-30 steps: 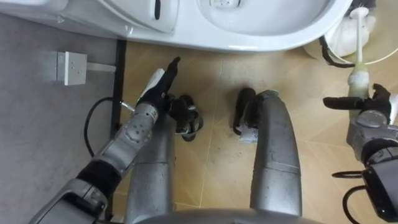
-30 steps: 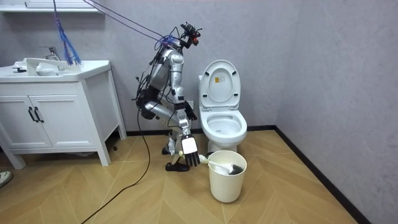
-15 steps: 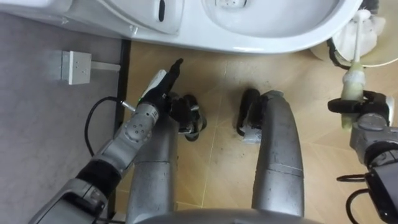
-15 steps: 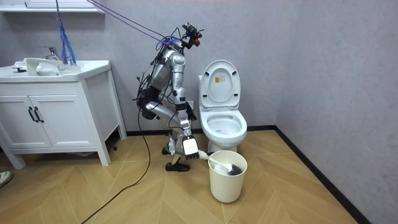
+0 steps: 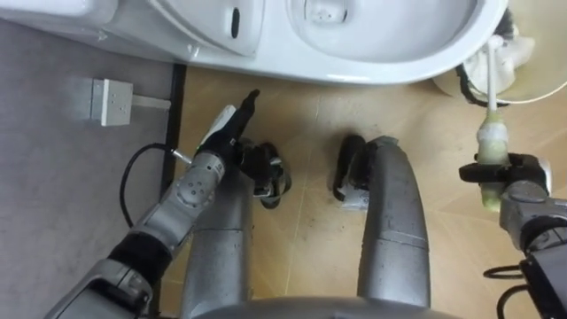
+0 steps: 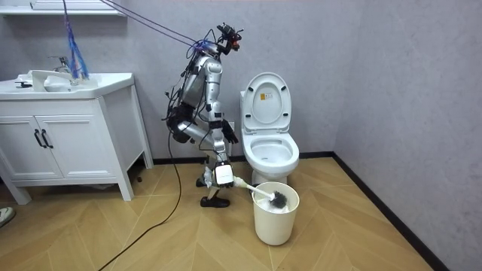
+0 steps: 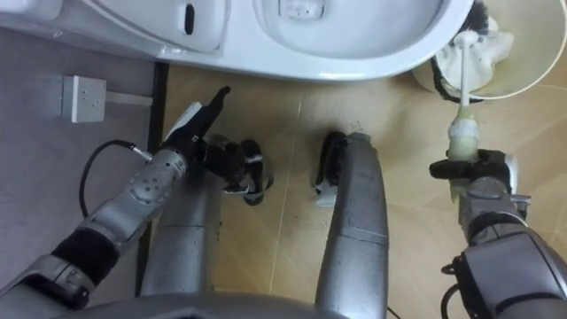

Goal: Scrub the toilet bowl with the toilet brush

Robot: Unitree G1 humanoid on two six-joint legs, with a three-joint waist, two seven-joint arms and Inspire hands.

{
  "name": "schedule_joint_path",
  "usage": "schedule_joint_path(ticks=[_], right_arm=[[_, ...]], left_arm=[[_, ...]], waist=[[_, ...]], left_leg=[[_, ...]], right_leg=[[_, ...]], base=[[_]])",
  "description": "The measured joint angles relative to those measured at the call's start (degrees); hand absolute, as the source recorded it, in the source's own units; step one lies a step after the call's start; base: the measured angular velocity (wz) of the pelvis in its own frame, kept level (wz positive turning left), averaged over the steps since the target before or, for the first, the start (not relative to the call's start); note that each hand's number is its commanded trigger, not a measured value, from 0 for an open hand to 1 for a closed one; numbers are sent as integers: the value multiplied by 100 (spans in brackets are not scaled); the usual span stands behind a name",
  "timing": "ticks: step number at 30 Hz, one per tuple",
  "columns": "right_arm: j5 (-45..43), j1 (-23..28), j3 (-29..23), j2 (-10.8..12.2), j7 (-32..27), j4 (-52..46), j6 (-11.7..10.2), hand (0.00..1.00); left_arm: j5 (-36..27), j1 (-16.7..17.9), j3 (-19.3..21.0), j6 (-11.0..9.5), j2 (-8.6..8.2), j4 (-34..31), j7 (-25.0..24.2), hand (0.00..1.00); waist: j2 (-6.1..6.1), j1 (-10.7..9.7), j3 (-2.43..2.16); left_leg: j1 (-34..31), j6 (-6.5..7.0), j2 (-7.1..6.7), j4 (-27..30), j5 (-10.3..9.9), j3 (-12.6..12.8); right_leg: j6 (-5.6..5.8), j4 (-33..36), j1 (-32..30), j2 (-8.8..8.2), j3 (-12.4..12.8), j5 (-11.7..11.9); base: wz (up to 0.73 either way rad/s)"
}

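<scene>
A: Left eye view, item one: toilet brush (image 5: pixel 491 97), right edge of frame, handle clasped in right hand (image 5: pixel 512 175), head over pail (image 5: pixel 544 55), upper right.
B: Left hand (image 5: pixel 227 131)?
A: Straight-fingered, idle, centre left. Step, as I judge it: brush pick-up. Next: swing the head over to the toilet bowl (image 5: pixel 390 40), top centre

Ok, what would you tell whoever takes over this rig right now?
The left robot hand is open, idle by the left leg.
The right robot hand is shut on the toilet brush handle.
The brush head is at the mouth of the bucket, which stands in front of the toilet; the lid is up.
Done: brush gripped.
Left: carry it to the bowl and scrub.
</scene>
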Motion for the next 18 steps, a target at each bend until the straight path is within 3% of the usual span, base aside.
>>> schedule_joint_path(ticks=[5,7,9,17,18], right_arm=[[281,128,0,99,87,39,60,100],[711,165,-38,123,137,46,81,100],[918,172,-210,144,171,46,110,100],[1749,351,-473,294,177,-33,162,100],[1816,387,-535,306,168,-46,167,100]], left_arm=[[3,182,-24,1,-13,24,3,0],[9,254,-21,1,-12,24,4,0],[14,309,-7,2,0,27,20,0],[13,483,41,0,24,445,114,0],[14,507,56,0,29,540,114,0]], waist=[[8,-7,-8],[34,-14,-44],[30,-8,-52],[20,-155,-83],[6,-169,-107]], left_leg=[[565,8,53,-476,99,9],[816,22,40,-831,218,10],[1026,41,31,-1080,305,50],[2146,90,-36,-1847,410,95],[2344,98,-63,-1996,441,100]], right_leg=[[50,-557,622,129,-92,144],[86,-939,905,154,-134,274],[131,-1201,1099,200,-106,381],[250,-1969,2232,204,-161,512],[278,-2100,2421,199,-159,530]], base=[[-9],[-2],[-7],[-3],[0]])
